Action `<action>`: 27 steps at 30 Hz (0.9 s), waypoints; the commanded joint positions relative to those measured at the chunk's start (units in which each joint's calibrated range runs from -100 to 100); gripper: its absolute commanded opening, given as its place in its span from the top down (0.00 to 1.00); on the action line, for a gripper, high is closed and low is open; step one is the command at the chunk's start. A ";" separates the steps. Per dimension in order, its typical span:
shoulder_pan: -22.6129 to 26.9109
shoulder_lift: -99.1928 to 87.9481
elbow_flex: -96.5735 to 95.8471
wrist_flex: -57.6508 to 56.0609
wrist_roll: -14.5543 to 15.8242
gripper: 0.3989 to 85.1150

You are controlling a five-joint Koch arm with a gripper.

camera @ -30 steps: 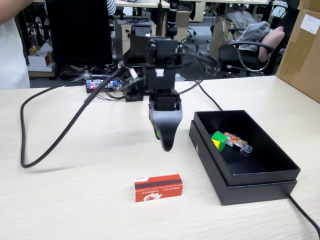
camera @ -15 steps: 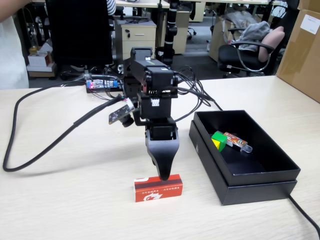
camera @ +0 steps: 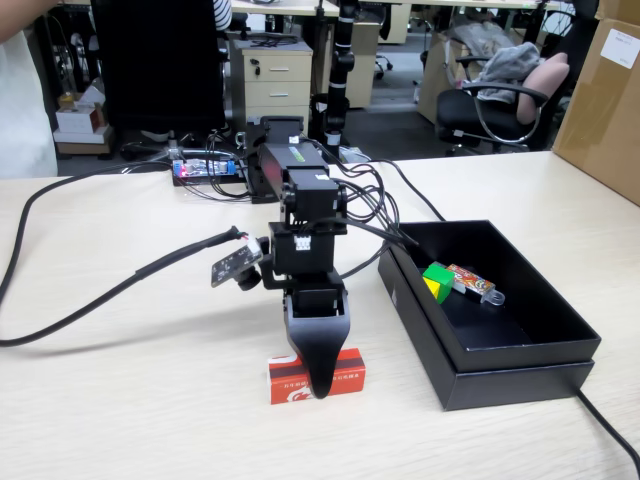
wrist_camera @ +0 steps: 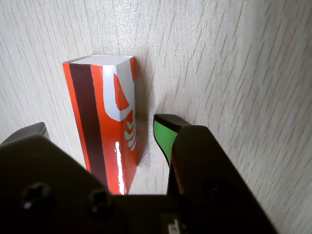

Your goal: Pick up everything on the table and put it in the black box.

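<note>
The red packet [camera: 347, 374] with white marks and a dark stripe lies on the beige table [camera: 150, 400], left of the black box [camera: 520, 362]. My gripper [camera: 320, 384] points straight down over it. In the wrist view the jaws stand open on either side of the packet [wrist_camera: 105, 112]; the gripper [wrist_camera: 100, 130] straddles it, with a gap between the green-padded right fingertip [wrist_camera: 164, 135] and the packet's side. The green and yellow cube [camera: 437, 290] lies inside the box.
A small orange-patterned gadget with a clear tip [camera: 472, 282] lies in the box beside the cube. Black cables [camera: 90, 300] run across the table on the left and behind the arm. A brown carton [camera: 605, 90] stands at the back right.
</note>
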 commanded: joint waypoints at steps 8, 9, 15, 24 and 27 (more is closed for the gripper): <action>0.10 1.15 5.49 2.45 -0.83 0.56; 0.15 1.15 5.49 2.45 -0.83 0.59; 0.20 1.15 5.40 2.45 -0.88 0.76; 0.05 -0.34 5.40 2.19 -0.63 0.99; 0.39 -4.81 5.40 -0.40 -0.34 0.99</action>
